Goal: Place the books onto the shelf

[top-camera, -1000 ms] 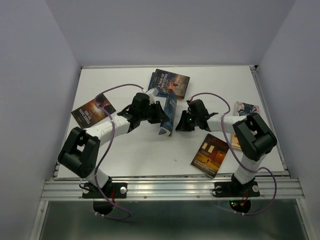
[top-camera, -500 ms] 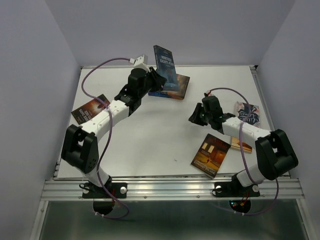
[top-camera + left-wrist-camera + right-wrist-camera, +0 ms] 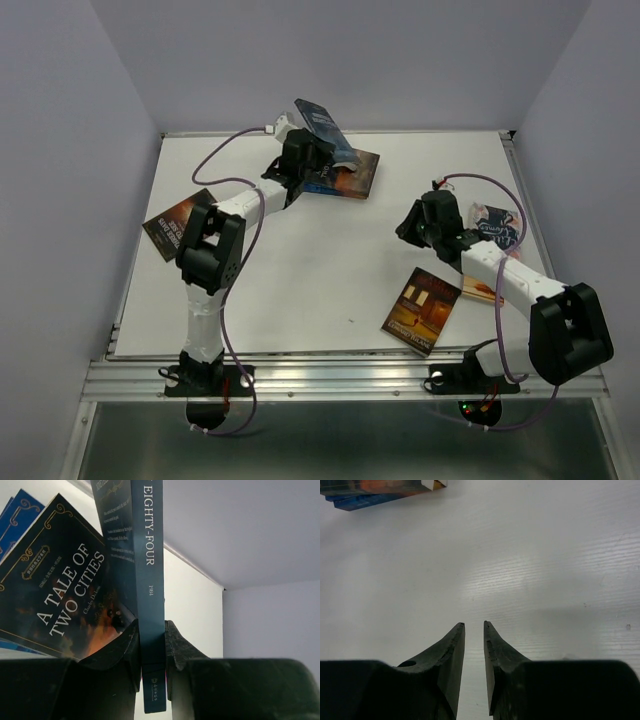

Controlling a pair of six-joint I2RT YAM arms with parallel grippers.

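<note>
While the left fingers (image 3: 125,652) clamped the dark blue "Nineteen Eighty-Four" (image 3: 148,580) by the lower end of its spine, the paperback stood raised and tilted above the worktop's (image 3: 330,260) far edge. Under it, "A Tale of Two Cities" (image 3: 65,595) lay flat on a blue book (image 3: 15,515). The right fingers (image 3: 451,650) hung slightly parted, holding nothing, over bare worktop. Other paperbacks lay flat: a dark one (image 3: 180,222) at left, an orange-brown one (image 3: 421,310) near the front, and a pale one (image 3: 495,222) at right.
</note>
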